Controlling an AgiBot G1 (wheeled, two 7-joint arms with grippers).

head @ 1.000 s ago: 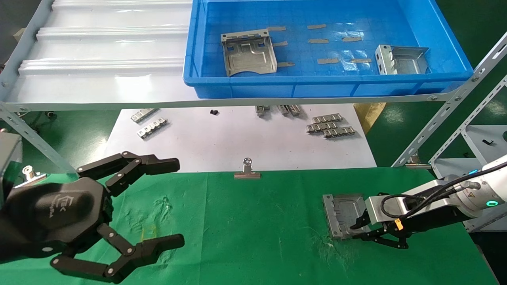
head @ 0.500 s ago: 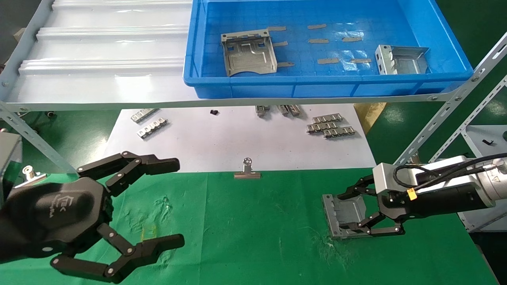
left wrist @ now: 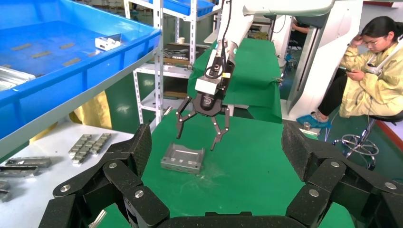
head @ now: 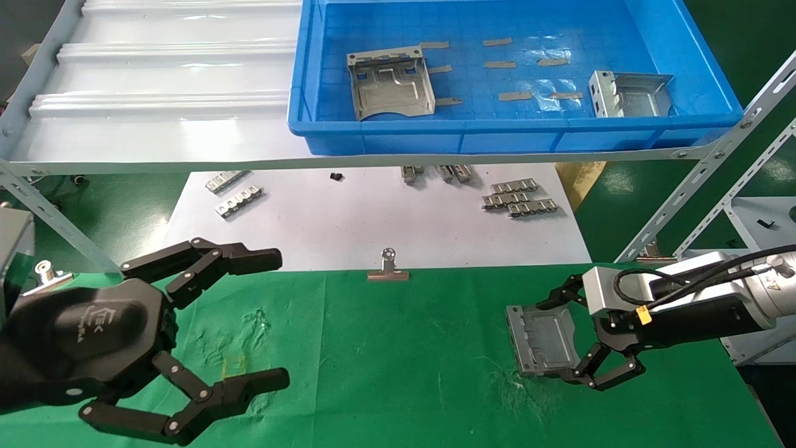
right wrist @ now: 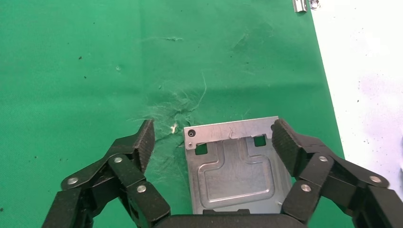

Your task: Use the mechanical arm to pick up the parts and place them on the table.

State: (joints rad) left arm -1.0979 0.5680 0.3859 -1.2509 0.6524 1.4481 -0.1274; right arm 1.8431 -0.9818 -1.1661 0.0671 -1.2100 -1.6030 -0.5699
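Green-cloth bench: one silver-grey stamped sheet-metal plate lies flat between spread fingers of right claw, now released, lifted clear since a second ago; placement done. Left claw parked, open.

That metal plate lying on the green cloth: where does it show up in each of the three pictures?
Head view: metal plate at lower right, by the right gripper.
Left wrist view: plate mid-picture, below that gripper.
Right wrist view: plate at bottom centre, between open fingers.
Shared landmark: green cloth.
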